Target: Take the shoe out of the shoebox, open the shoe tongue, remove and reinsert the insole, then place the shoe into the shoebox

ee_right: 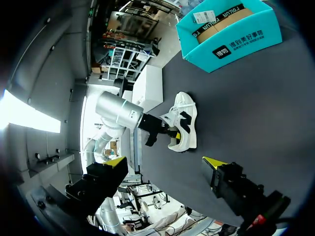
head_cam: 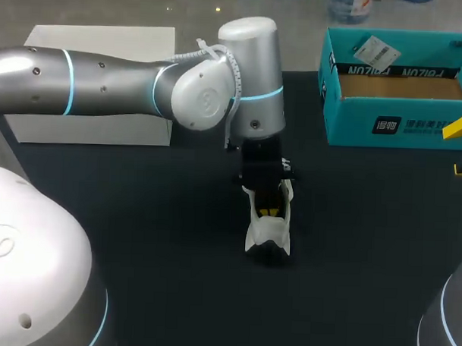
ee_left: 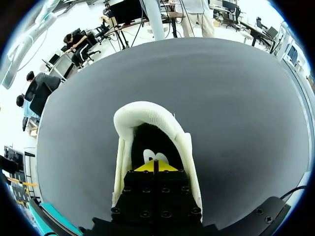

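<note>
Shoe (head_cam: 267,233) stands on the table (head_cam: 138,230), well apart from the shoebox (head_cam: 399,127). Left jaws sit narrow, deep in its opening; right jaws wide, empty. Unbraced, the shoe may lift or tip if the insole drags.

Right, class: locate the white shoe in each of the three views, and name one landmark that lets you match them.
Head view: shoe at the middle of the table, under the left gripper.
Left wrist view: shoe around that gripper's tips.
Right wrist view: shoe ahead of the right gripper, short of the shoebox.
Shared landmark: the left gripper's yellow tips in the shoe's opening.
</note>
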Controlling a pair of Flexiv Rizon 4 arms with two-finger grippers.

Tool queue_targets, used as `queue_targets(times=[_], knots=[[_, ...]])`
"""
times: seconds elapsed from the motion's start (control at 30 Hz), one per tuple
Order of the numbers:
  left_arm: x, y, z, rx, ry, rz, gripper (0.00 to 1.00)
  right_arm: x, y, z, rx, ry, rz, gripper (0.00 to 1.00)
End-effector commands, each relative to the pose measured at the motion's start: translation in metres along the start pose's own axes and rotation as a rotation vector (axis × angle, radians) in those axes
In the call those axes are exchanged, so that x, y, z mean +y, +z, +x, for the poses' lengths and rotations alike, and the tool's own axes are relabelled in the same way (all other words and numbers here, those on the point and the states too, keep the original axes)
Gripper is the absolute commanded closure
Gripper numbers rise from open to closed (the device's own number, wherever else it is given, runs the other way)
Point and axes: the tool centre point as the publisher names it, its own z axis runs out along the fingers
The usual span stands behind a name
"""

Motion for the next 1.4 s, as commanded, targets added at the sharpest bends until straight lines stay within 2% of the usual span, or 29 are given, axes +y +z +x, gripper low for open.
queue_targets(times=[0.03, 0.17, 0.3, 0.47, 0.87, 1.17, 1.27, 1.4], knots=[[-0.007, -0.012, -0.002, 0.007, 0.010, -0.080, 1.00, -0.002, 0.000, 0.000, -0.003, 0.001, -0.003, 0.00], [-0.007, -0.033, -0.004, -0.005, 0.015, -0.139, 1.00, -0.002, 0.000, 0.000, -0.003, 0.001, -0.003, 0.00], [-0.008, -0.036, -0.003, 0.011, 0.029, -0.160, 1.00, -0.002, 0.000, 0.000, -0.003, 0.001, -0.003, 0.00], [-0.006, -0.020, 0.000, 0.018, 0.045, -0.150, 1.00, -0.002, 0.000, 0.000, -0.003, 0.001, -0.003, 0.00], [0.008, 0.016, 0.003, 0.055, 0.017, -0.215, 1.00, -0.002, 0.000, 0.000, -0.003, 0.001, -0.003, 0.00], [0.016, 0.028, 0.004, 0.053, -0.007, -0.230, 1.00, -0.002, 0.000, 0.000, -0.003, 0.001, -0.003, 0.00], [0.012, 0.020, 0.003, 0.068, -0.002, -0.232, 1.00, -0.002, 0.000, 0.000, -0.003, 0.001, -0.003, 0.00], [0.012, -0.008, 0.002, 0.062, -0.025, -0.261, 1.00, -0.002, 0.000, 0.000, -0.003, 0.001, -0.003, 0.00]])
